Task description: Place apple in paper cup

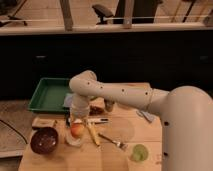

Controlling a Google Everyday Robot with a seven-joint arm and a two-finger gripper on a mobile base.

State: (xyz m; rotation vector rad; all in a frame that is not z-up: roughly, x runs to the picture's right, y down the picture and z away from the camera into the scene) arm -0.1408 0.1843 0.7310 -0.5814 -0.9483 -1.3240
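The small round orange-red apple (77,130) sits at the mouth of the short whitish paper cup (73,142). The cup is toward the front left of the pale wooden surface (127,131), just beside the dark maroon round bowl (44,140). The white arm's end effector (77,119) hangs directly over the apple, touching it or very nearly. I cannot tell whether it grips the fruit or has let go. To my eye the placing is all but done. What seems left is the release, if not yet made, and lifting clear.
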